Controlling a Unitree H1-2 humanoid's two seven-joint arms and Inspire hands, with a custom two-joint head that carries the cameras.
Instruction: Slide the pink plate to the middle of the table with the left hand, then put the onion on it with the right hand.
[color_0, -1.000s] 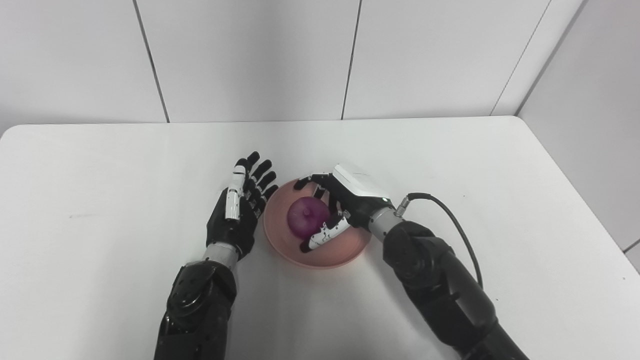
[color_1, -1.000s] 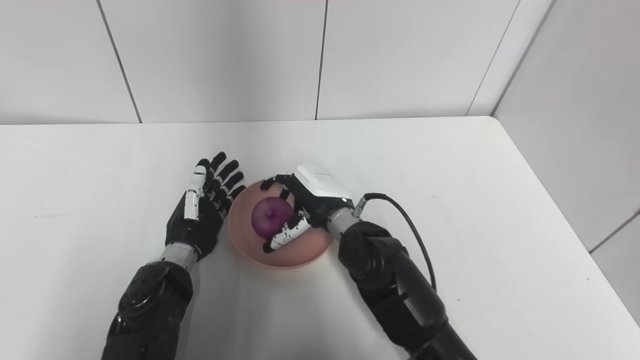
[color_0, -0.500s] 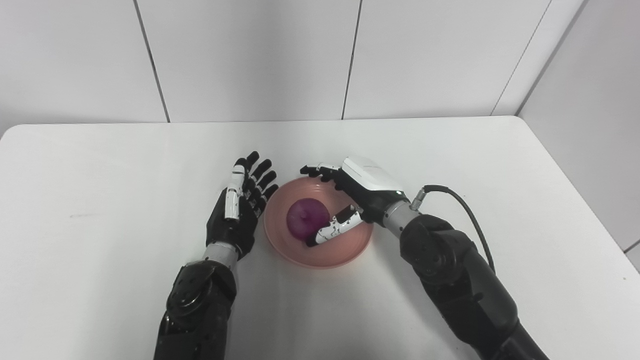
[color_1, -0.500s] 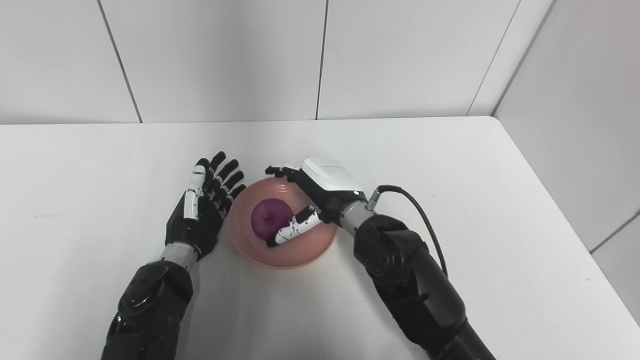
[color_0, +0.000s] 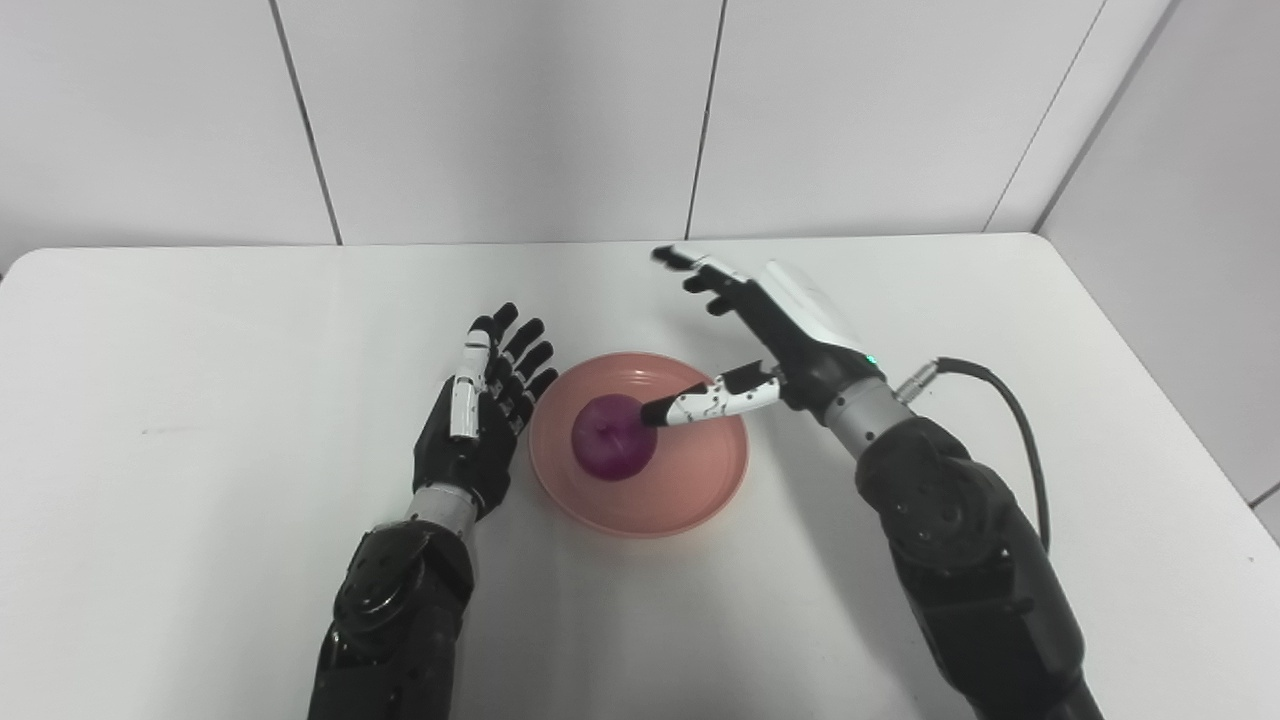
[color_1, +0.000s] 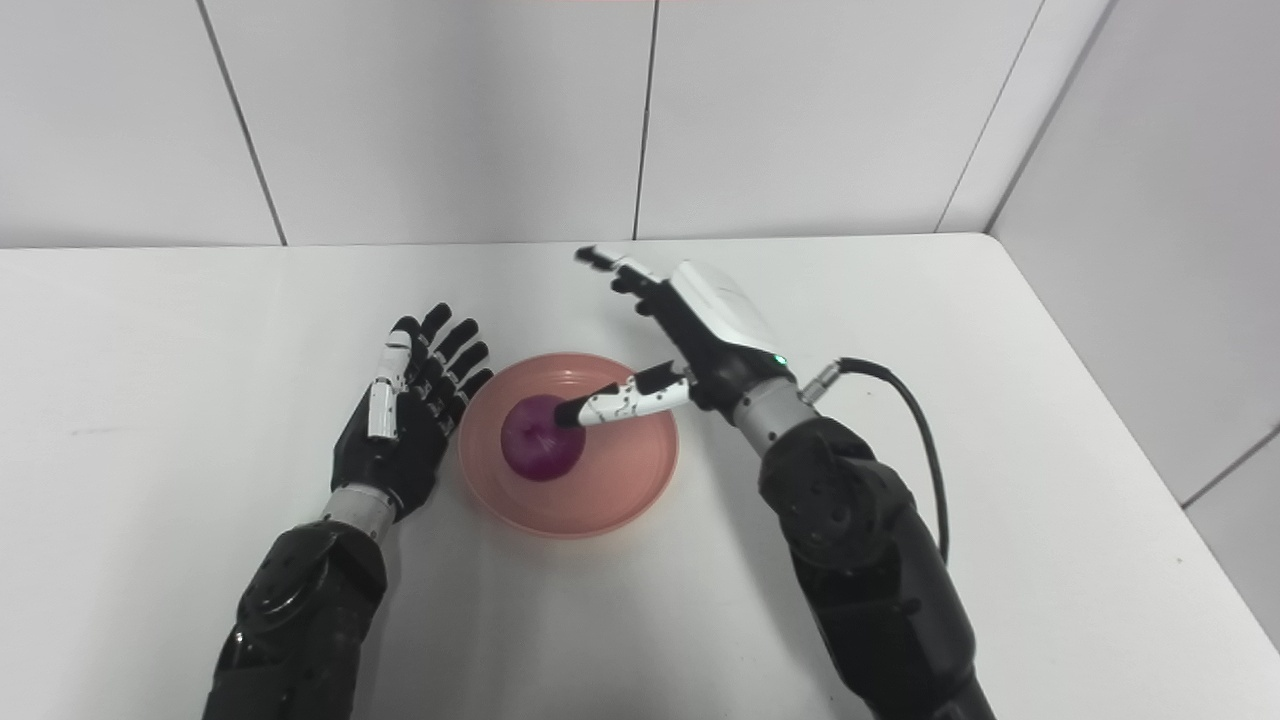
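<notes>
We saw a plain white table (color_0: 200, 330) with rounded far corners, matte and bare except for a faint smudge toward nine o'clock. Behind it stood a pale wall (color_0: 500, 110) of large panels split by thin dark seams, and at three o'clock a second panelled wall (color_0: 1180, 230) ran along the table's right edge.

The pink plate (color_0: 690, 490) sat near the middle of the table, flat on the surface. The onion (color_0: 610, 452), purple and round, rested on the plate, a little toward its nine o'clock side and clear of the rim.

Our left hand (color_0: 478, 420) lay at nine o'clock of the plate, just beside its rim, palm turned toward the plate and fingers spread and pointing toward one o'clock, holding nothing. We could not tell whether its fingertips touched the rim.

Our right hand (color_0: 775, 335) hung over the plate's two o'clock side, fingers splayed wide and pointing toward eleven o'clock, gripping nothing. Its thumb (color_0: 710, 398), white with black marks, reached out toward nine o'clock, and its dark tip overlapped the onion's right edge; we could not tell whether it touched. A black cable (color_0: 1000, 400) looped from the right wrist toward four o'clock, above the tabletop.

Both forearms entered from six o'clock, dark and glossy against the white surface.
</notes>
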